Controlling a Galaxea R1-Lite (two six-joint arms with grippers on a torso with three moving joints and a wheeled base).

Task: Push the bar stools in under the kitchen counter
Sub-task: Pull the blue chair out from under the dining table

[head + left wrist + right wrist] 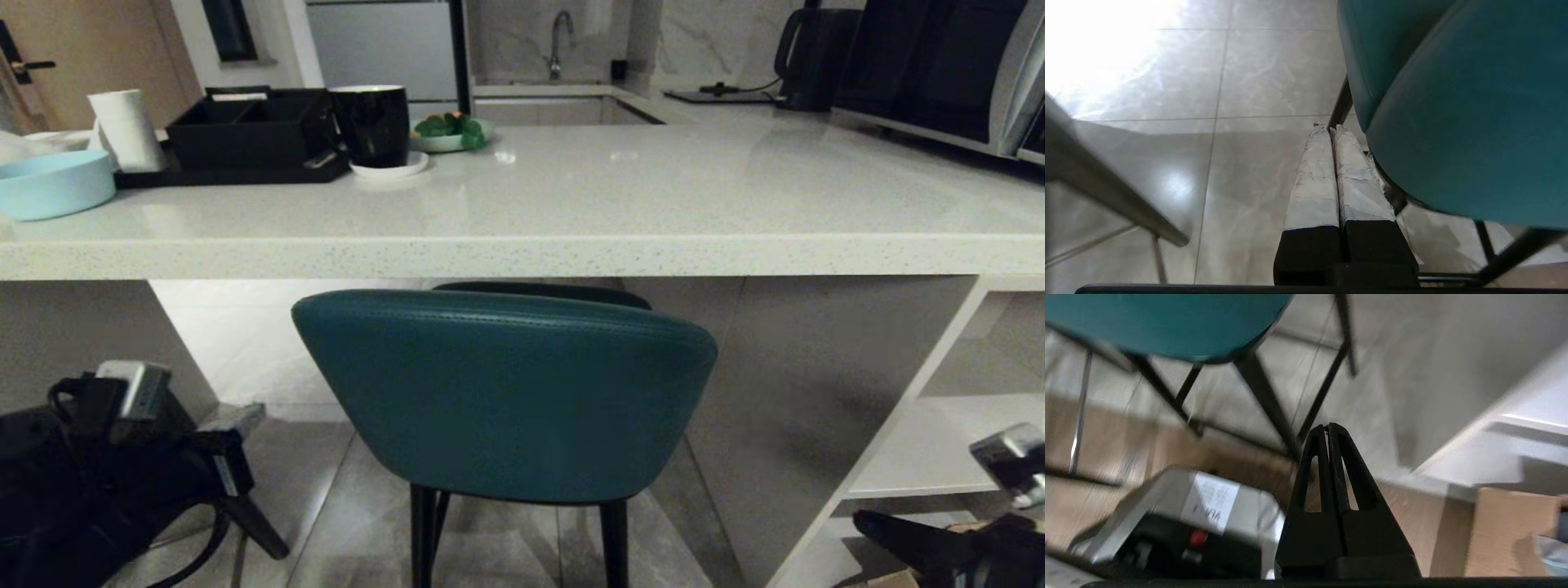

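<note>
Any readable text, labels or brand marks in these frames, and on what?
White label on the grey device beside the right gripper: dark print, too blurred to read.
Nothing readable on the teal stool, the kitchen counter or the things on it.

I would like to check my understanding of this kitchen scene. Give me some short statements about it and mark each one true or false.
1. The teal stool stands in front of the kitchen counter. True.
2. The left gripper is open wide. False: its fingers are shut together.
3. The right gripper holds the stool's leg. False: it is shut on nothing.
4. A black mug stands on the counter. True.
</note>
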